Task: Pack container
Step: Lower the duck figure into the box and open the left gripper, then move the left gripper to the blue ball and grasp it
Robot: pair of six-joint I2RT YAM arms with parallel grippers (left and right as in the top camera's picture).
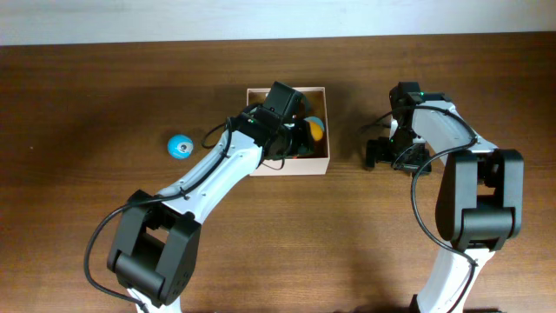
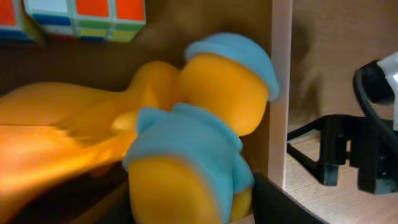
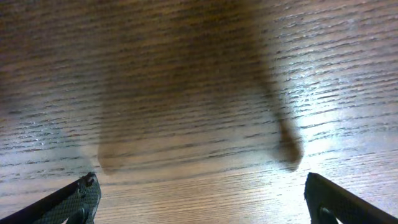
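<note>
The left gripper (image 1: 294,137) sits over the container (image 1: 327,130) at mid-table, close against an orange-and-blue toy (image 2: 211,124), its jaws' spread unclear, while the right gripper (image 3: 199,193) gapes wide, empty, over the table (image 3: 186,74).

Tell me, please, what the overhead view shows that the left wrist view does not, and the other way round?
Only the overhead view shows the blue ball lying on the table to the left of the container, and both arms from partway up to the wrist. Only the left wrist view shows the colour-tiled puzzle cube beyond the toy. Both show the yellow toy with a blue cap inside the container, close to the wall nearest the right gripper, which sits outside that wall.
</note>
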